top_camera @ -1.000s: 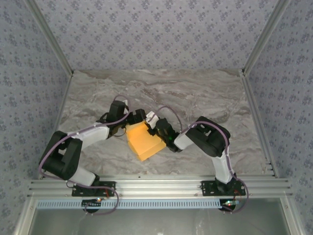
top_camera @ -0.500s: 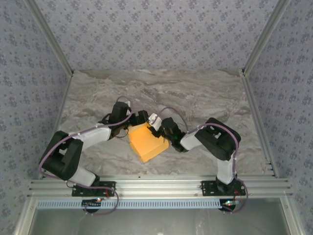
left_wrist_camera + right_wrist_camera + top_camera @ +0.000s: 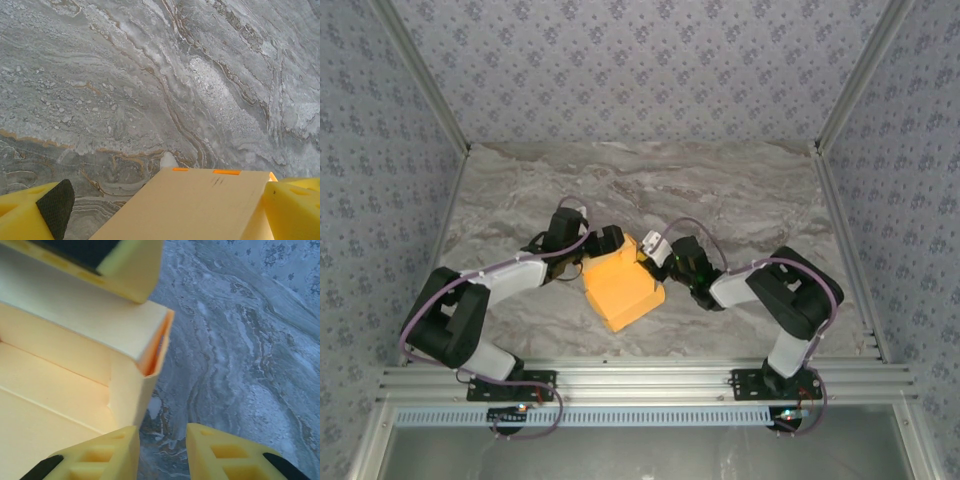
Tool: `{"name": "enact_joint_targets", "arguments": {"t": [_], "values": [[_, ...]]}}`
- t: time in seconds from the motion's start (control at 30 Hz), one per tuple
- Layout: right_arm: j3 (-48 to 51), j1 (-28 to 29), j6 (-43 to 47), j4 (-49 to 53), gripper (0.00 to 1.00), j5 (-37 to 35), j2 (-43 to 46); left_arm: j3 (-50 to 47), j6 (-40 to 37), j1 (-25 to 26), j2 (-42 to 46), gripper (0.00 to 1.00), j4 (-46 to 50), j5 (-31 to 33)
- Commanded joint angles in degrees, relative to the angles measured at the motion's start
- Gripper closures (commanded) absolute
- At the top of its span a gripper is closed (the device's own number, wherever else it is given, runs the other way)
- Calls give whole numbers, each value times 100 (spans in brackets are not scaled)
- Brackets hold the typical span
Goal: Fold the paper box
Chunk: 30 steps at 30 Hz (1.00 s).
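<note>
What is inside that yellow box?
Inside the box, the part in view is bare card: pale walls and a creased floor, nothing lying there. A yellow finger covers the far part; the rest runs off the picture.

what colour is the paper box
Yellow-orange, plain with no print. The paper box shows best in the top external view.

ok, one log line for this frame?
paper box: partly folded, on table | left gripper: open, straddling a panel | right gripper: slightly open, empty, beside box corner
</note>
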State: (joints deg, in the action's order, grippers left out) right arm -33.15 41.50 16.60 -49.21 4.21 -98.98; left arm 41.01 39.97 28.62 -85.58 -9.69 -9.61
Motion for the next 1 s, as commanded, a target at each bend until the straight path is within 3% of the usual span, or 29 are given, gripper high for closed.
{"name": "enact_joint_targets", "arguments": {"t": [0.0, 0.2, 0.7, 0.97], "values": [[-113, -62, 98, 230, 71, 255, 163, -173, -68, 54, -289, 2, 1040, 41], [-681, 218, 229, 519, 74, 362, -219, -161, -34, 53, -336, 2, 1014, 55], [-1334, 1291, -179, -625, 85, -3047, -1414, -208, 328, 109, -416, 2, 680, -88], [-1642, 1376, -1077, -531, 84, -3810, -1689, -285, 531, 104, -469, 2, 490, -196]]}}
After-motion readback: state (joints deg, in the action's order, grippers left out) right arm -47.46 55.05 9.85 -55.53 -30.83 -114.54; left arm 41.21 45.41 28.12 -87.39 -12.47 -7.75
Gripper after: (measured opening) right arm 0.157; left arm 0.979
